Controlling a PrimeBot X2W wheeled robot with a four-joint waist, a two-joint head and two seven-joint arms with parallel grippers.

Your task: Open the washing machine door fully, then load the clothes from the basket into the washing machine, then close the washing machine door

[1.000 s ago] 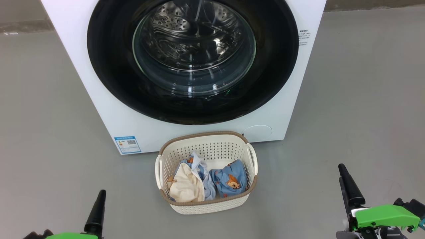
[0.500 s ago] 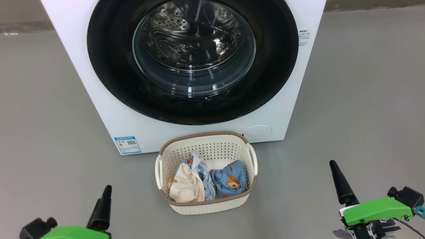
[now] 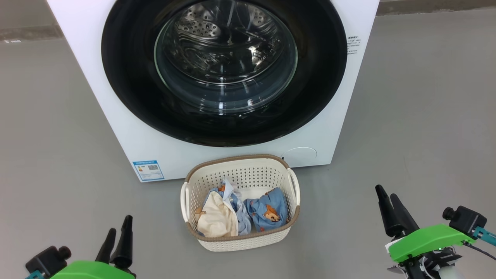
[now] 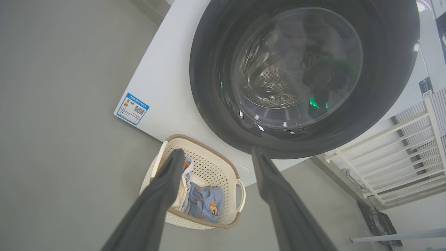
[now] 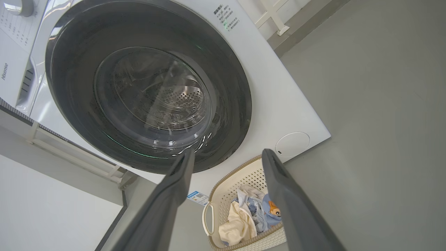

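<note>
The washing machine [image 3: 116,128] stands white before me, and the washing machine door [image 3: 128,89], black-rimmed with a glass bowl, lies shut flush on its front. On the floor in front sits the cream basket [image 3: 240,240], holding the clothes [image 3: 267,211]: blue printed garments and a cream-white one [image 3: 217,219]. My left gripper [image 3: 119,224] is open at the lower left, well left of the basket. At the lower right my right gripper [image 3: 386,192] is open, apart from the basket. The left gripper [image 4: 217,150] frames the basket [image 4: 209,170] and door [image 4: 209,87]. The right gripper [image 5: 229,151] frames the door [image 5: 237,104] and basket [image 5: 240,181].
A blue label [image 3: 148,169] and a round hatch [image 3: 300,155] mark the machine's lower front. Grey floor [image 3: 426,116] spreads on both sides. A white slatted rack [image 4: 393,146] stands beside the machine, and the machine's own white control panel [image 5: 14,21] is above the door.
The right gripper has drifted left and up while turning, so both its fingers now show. The left gripper has risen and turned likewise. Basket, clothes and door have not moved.
</note>
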